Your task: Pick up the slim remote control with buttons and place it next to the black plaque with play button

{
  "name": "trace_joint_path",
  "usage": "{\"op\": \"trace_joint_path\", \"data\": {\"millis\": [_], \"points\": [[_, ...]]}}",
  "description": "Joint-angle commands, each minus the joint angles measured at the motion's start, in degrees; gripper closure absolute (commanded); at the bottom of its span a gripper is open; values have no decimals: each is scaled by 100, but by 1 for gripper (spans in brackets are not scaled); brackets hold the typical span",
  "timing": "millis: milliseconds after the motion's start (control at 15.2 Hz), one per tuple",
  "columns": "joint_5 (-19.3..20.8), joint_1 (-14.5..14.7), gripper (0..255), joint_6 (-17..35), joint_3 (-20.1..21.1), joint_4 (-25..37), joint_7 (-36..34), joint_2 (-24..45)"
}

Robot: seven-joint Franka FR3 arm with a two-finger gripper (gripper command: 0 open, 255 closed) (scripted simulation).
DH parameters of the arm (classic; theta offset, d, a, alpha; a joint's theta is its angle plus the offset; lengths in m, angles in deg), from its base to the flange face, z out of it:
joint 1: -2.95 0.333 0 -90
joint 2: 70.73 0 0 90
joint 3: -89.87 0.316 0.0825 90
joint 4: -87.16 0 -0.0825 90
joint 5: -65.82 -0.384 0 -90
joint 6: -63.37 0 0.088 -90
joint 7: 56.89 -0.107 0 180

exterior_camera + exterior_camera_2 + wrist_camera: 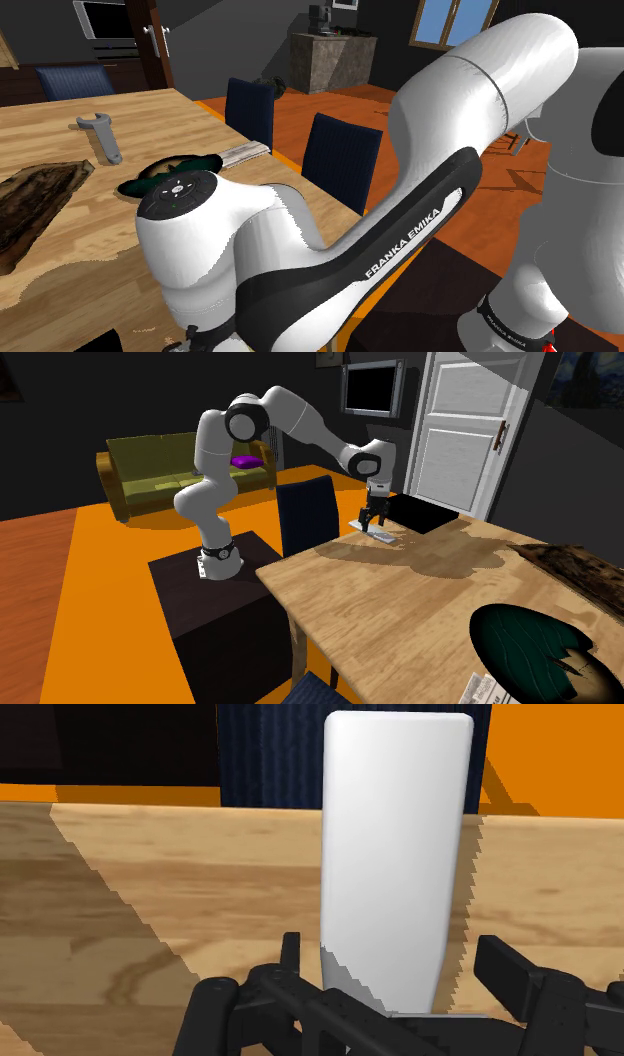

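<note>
Light wooden bench (400,602) carried the slim white rectangular remote (395,854), flat near its edge. Judged advisable: lower squarely, centred across its width, then close gently. Remote's near end lay between the black fingers (505,969), which stood spread, touching neither long side.

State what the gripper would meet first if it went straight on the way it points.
Probably the white remote, lying on the wooden table directly beneath the gripper, between its open fingers. How near it is cannot be judged.
</note>
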Motion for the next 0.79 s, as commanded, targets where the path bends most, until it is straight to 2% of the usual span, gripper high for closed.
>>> {"op": "trace_joint_path", "data": {"millis": [0,198,726], "points": [[-68,-23,0,-156,32,72,44,-97],[-235,-73,0,-608,105,323,152,-334],[-235,-72,0,-608,104,323,152,-334]]}}
